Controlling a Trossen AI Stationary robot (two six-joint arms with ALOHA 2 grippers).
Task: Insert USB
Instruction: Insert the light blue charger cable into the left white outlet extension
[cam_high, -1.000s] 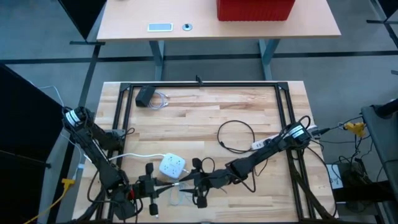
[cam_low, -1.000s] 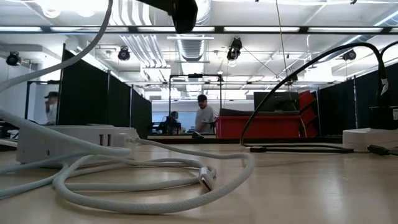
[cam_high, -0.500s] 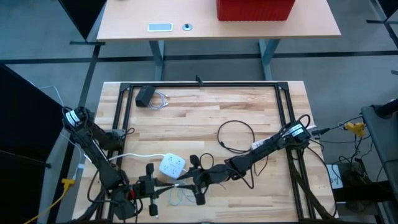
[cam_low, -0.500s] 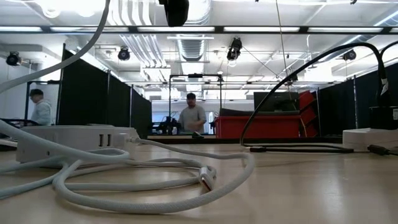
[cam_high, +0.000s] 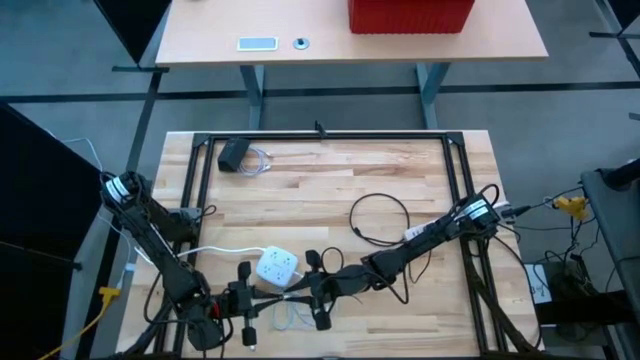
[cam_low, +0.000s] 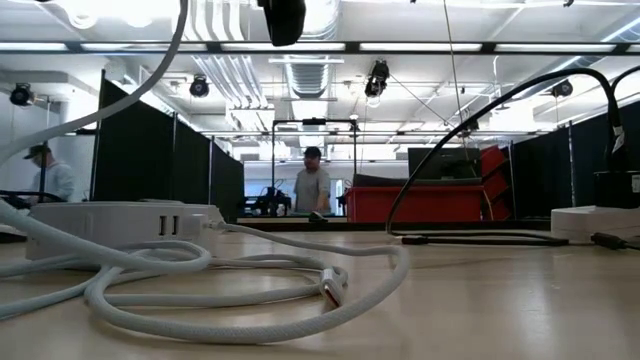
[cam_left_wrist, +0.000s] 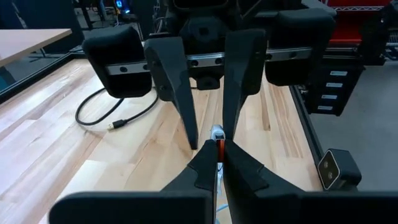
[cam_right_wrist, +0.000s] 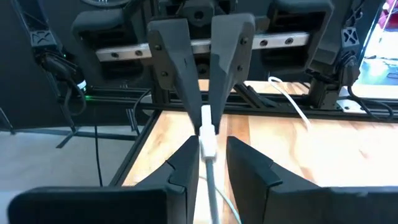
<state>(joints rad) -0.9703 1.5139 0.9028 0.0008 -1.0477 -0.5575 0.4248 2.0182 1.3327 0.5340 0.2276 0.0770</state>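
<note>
A white power hub (cam_high: 277, 267) with USB ports (cam_low: 168, 226) rests flat on the wooden table near its front edge. My two grippers face each other just in front of it. My left gripper (cam_left_wrist: 217, 149) is shut on a plug of the white USB cable (cam_right_wrist: 208, 134). My right gripper (cam_right_wrist: 213, 142) stands open, one finger on either side of that plug and its cable; I cannot tell whether it touches them. The slack of the cable (cam_low: 250, 325) lies in loops on the table, with another plug (cam_low: 333, 287) flat on the wood. My left gripper pinches the white plug (cam_right_wrist: 206, 118) between its two fingertips, level, coming from the table's left. The plug's cable end (cam_left_wrist: 216, 131) sticks out past the fingertips toward my right gripper. The plug is lifted clear of the table, and the cable hangs slack from it.
A black cable loop (cam_high: 380, 215) and a white adapter (cam_high: 418, 232) lie right of centre. A black charger (cam_high: 234, 153) sits at the far left corner. Black frame rails (cam_high: 320, 137) edge the table. People (cam_low: 312, 185) stand in the room beyond.
My right gripper has gone a little toward the table's left and far side, closer to my left gripper. The cable's hanging part has shifted.
</note>
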